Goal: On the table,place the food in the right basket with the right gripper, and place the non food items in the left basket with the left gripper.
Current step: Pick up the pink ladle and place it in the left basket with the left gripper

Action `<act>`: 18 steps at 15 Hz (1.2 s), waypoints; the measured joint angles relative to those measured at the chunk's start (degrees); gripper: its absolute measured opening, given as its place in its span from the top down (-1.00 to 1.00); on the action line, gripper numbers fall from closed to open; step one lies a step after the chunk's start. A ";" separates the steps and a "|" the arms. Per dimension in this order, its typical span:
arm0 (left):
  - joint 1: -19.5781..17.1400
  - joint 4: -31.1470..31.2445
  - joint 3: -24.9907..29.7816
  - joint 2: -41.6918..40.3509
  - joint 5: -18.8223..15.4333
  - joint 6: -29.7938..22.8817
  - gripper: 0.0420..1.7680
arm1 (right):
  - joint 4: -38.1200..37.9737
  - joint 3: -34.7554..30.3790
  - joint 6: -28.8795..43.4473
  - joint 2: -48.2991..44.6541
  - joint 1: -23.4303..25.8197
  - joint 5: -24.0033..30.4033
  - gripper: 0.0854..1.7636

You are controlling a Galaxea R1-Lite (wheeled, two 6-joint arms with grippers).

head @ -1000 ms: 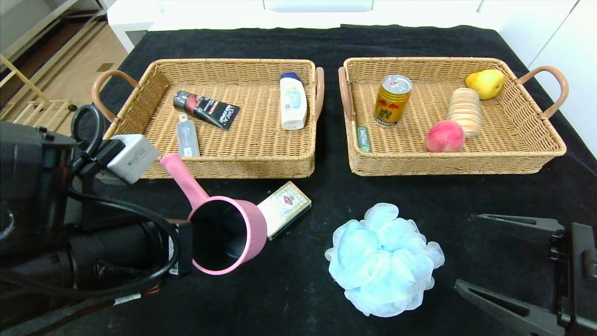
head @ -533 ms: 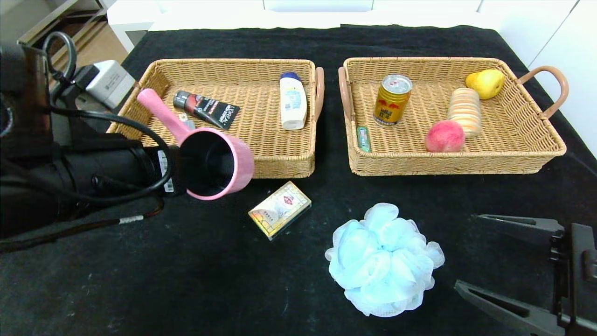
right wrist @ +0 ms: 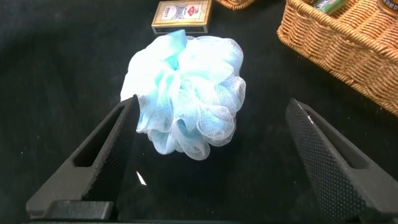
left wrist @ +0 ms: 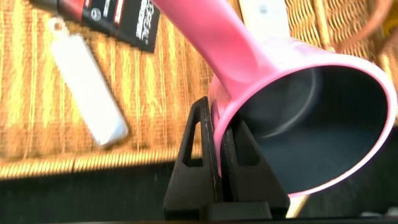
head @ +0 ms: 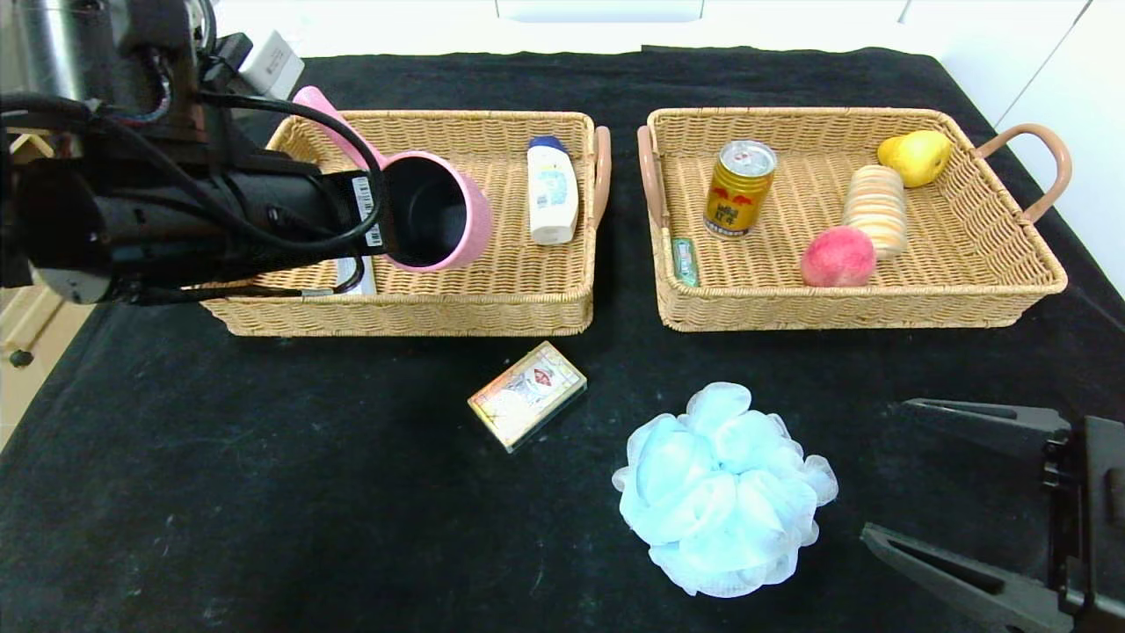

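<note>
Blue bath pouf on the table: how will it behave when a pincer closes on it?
The pouf is loose gathered mesh, so it probably squashes and weighs little. Its rounded, ruffled shape suggests it won't roll far, though thin folds may slip out.

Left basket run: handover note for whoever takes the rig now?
Left gripper: shut on the pink saucepan, held over the left basket, not released.
Right gripper: open, parked near the blue pouf.
Done: peach, can and striped roll are in the right basket.
Left: drop the saucepan, then move the card box and pouf from the table to the left basket.
</note>
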State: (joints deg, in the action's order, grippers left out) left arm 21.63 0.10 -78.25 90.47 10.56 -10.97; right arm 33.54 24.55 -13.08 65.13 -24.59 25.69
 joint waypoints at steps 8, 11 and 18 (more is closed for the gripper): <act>-4.44 -2.40 -9.16 9.97 -3.64 1.99 0.86 | -0.02 -0.07 -0.09 -0.54 0.01 -0.02 -0.94; -5.03 -2.57 -9.57 11.07 -3.75 2.16 0.86 | -0.07 -0.11 -0.12 -0.45 0.00 -0.02 -0.94; -5.07 -2.51 -9.92 12.07 -3.62 3.06 -0.10 | -0.07 -0.11 -0.37 -0.48 0.00 -0.02 -0.94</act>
State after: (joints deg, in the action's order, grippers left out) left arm 16.55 -2.41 -88.17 102.54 6.94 -7.91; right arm 33.46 24.44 -13.45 64.66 -24.59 25.66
